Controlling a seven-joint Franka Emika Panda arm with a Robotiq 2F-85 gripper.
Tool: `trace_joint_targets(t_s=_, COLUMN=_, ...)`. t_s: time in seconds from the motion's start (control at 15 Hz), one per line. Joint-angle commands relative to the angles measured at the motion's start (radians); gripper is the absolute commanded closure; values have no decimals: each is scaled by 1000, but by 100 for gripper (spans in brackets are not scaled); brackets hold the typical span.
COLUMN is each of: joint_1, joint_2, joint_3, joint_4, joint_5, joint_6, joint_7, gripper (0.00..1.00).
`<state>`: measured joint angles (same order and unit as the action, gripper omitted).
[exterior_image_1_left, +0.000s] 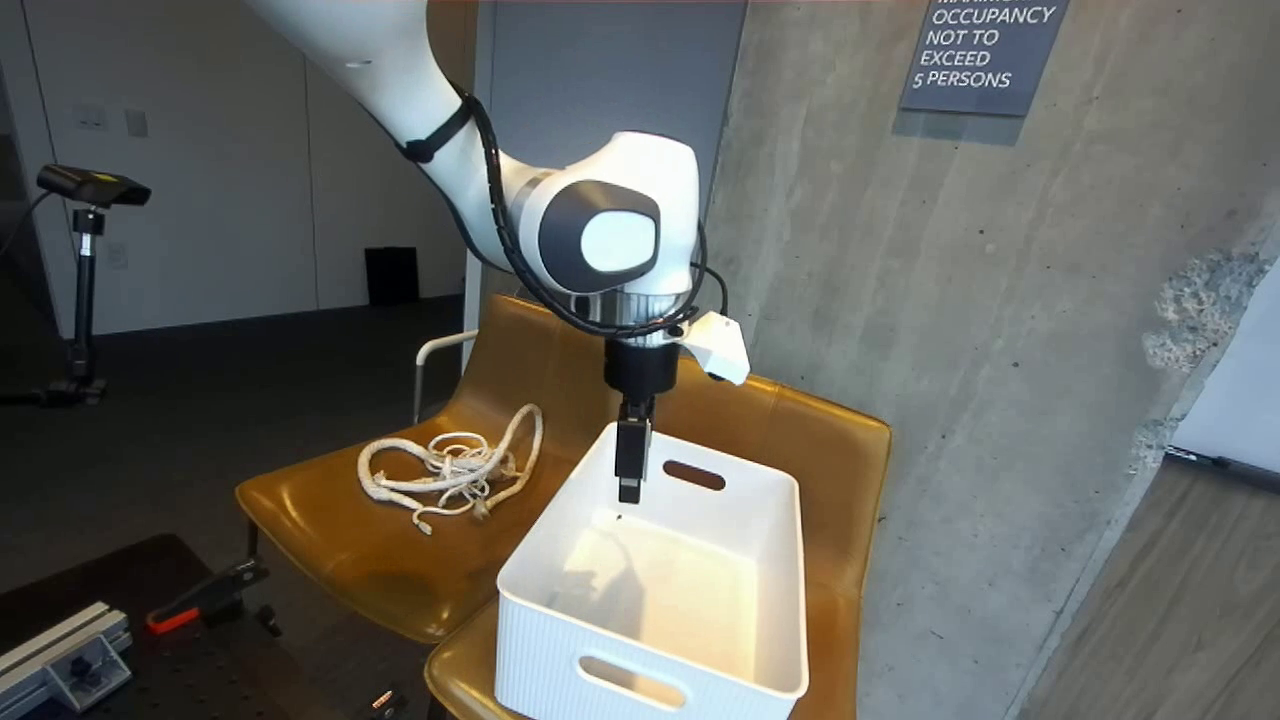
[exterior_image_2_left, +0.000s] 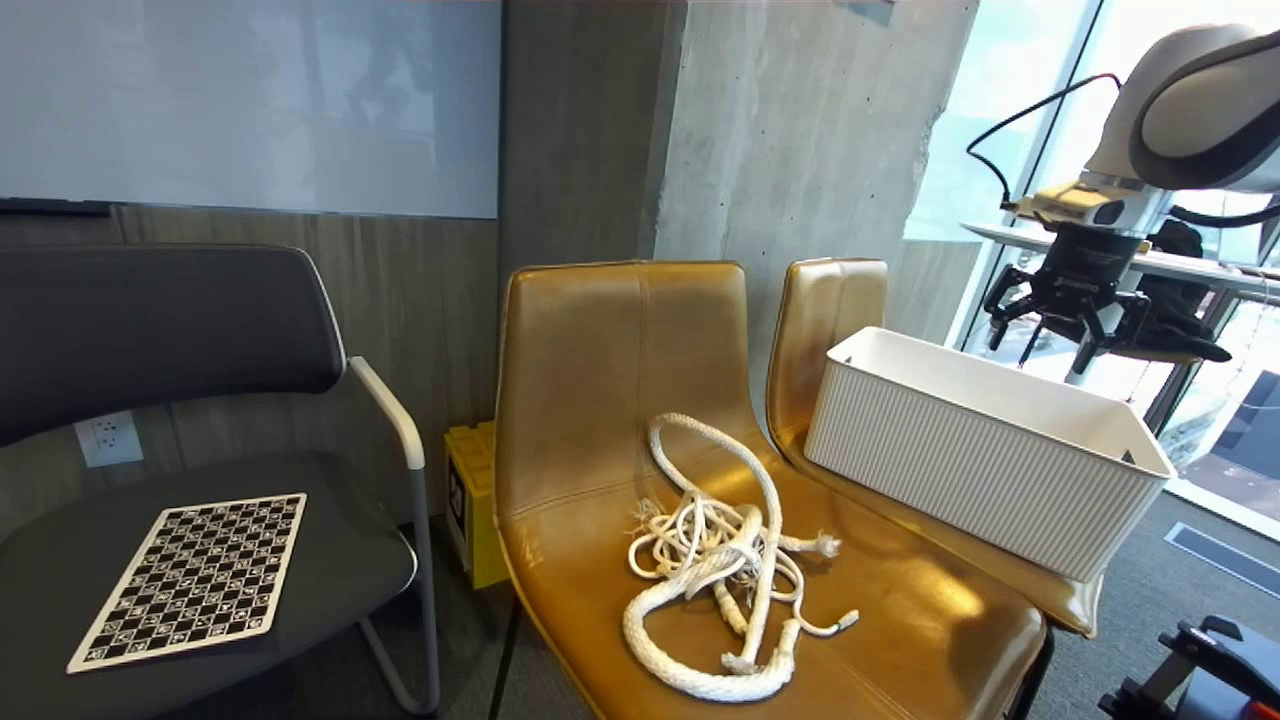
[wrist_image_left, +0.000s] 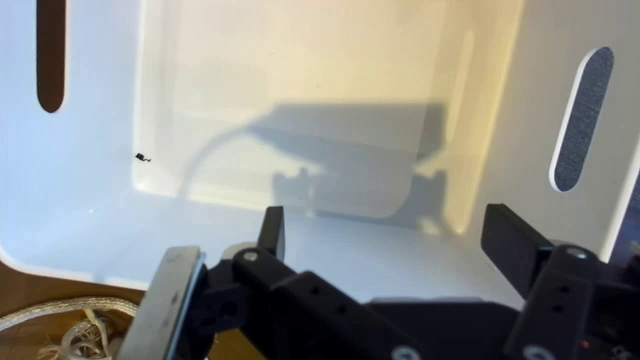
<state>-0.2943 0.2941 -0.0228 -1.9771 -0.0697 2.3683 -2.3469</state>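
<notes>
Jaws spread and empty, the pincer (wrist_image_left: 384, 213) seems at a positioning step over the white bin (exterior_image_2_left: 960, 475), its height unclear, rope (exterior_image_2_left: 739, 553) below to one side, the next move calling for clearance from the bin.

A tan chair (exterior_image_2_left: 620, 380) bore a tangled white rope (exterior_image_2_left: 738, 556).
The rope lay loosely looped across the seat (exterior_image_2_left: 910, 645). Just beside, a matching chair (exterior_image_2_left: 835, 300) carried a ribbed white bin (exterior_image_2_left: 960, 460), open side up; in an exterior view, a dark chair (exterior_image_2_left: 170, 330) held a flat checkered board (exterior_image_2_left: 195, 580).
</notes>
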Motion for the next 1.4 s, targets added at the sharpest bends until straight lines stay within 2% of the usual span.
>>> trace_joint_targets(t_s=0.0, joint_1=-42, joint_2=20, joint_3=-21, joint_4=-1, joint_5=106, joint_6=54, joint_7=-110, gripper=0)
trace_joint_targets(t_s=0.07, joint_1=-12, joint_2=17, joint_3=-36, joint_4=1, joint_5=61, joint_6=22, joint_7=-62, gripper=0)
trace_joint_targets(t_s=0.2, joint_1=-27, joint_2=24, joint_3=-40, joint_4=1, joint_5=83, joint_6=28, joint_7=-87, gripper=0)
trace_joint_targets(t_s=1.33, joint_1=-24, joint_2=25, joint_3=-39, joint_4=3, joint_5=84, joint_6=29, joint_7=-87, gripper=0)
